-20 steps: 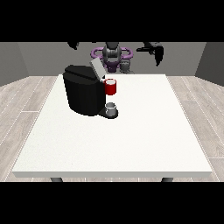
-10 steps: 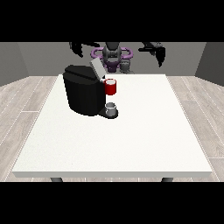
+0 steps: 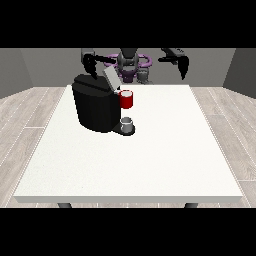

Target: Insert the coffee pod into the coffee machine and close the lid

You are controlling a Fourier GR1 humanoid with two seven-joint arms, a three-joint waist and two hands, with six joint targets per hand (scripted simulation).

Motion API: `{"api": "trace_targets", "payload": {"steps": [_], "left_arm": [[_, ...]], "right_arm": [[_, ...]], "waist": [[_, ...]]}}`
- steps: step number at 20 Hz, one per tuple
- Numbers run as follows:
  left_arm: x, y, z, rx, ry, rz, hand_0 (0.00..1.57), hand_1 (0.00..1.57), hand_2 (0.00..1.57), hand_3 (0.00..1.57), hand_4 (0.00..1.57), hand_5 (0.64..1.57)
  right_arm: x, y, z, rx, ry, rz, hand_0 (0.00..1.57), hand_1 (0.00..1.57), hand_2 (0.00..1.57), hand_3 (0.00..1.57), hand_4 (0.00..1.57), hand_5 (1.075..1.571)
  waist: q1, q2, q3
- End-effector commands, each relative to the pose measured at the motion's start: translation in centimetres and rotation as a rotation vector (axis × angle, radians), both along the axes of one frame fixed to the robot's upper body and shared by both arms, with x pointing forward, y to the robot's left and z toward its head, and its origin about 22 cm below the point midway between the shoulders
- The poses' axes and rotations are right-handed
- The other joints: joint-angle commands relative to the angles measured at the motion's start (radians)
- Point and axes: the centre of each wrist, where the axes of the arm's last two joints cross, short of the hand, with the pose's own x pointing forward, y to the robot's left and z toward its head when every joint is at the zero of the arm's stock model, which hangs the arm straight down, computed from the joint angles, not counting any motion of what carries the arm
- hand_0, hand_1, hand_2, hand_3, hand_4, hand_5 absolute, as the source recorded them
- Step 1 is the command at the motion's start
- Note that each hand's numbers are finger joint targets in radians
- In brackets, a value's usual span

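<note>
Hand at view's left above coffee machine; fingers' state unclear.

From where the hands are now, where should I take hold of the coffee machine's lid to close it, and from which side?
Take the lid at its raised free end, coming down from above and behind. It stands tilted open as a grey flap over the black coffee machine, hinged low near a red thing at the machine. The hand at the view's left hangs nearest, probably the better choice.

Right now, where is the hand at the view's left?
In the front view, that hand hangs at the table's far edge, just above the black coffee machine's top, left of its raised grey lid.
</note>
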Motion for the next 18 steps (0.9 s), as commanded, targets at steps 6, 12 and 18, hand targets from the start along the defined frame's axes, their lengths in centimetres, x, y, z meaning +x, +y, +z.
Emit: {"api": "trace_targets", "payload": {"steps": [6, 12, 18], "left_arm": [[-1.0, 2.4, 0.2, -0.008, -0.042, 0.079, 0.0, 0.0, 0.0, 0.0, 0.0, 1.571], [-0.4, 0.8, 1.9, 0.026, -0.045, 0.03, 0.0, 0.0, 0.0, 0.0, 0.0, 1.571], [0.4, 0.7, 2.0, 0.004, -0.087, 0.045, 0.0, 0.0, 0.0, 0.0, 0.0, 1.571]], "right_arm": [[1.3, 1.5, 0.3, -0.031, -0.017, 0.089, 0.0, 0.0, 0.0, 0.0, 0.0, 1.571], [2.9, 2.8, 0.8, -0.058, -0.019, 0.056, 0.0, 0.0, 0.0, 0.0, 0.0, 1.571], [3.8, 5.1, 2.2, -0.071, -0.076, 0.088, 0.0, 0.0, 0.0, 0.0, 0.0, 1.571]], "waist": [[-0.047, 0.04, -0.0001], [-0.015, 0.061, 0.0001], [-0.016, 0.11, -0.0001]]}}
